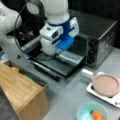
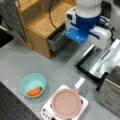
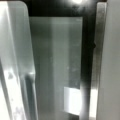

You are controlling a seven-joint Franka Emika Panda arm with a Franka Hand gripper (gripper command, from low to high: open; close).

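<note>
Hanging low over the toaster oven's point(image 1: 100, 42) dropped door point(image 1: 53, 66), the end effector point(image 1: 58, 53) sits just above the foil-lined tray point(image 2: 106, 61) — grip width I cannot tell (fingers hidden) — while the pink pan point(image 2: 66, 103) rests on its hotplate point(image 2: 46, 112) near the tabletop's point(image 2: 22, 60) edge.

Both front views look down oppositely; wrist view hugs the oven door point(image 3: 57, 62).

White Panda arm point(image 1: 56, 10) reaching down from 12 o'clock in both front views, blue-and-white wrist point(image 2: 86, 31) upright, gripper point(image 1: 58, 53) pointing straight down, fingertips hidden beneath the wrist housing.
</note>
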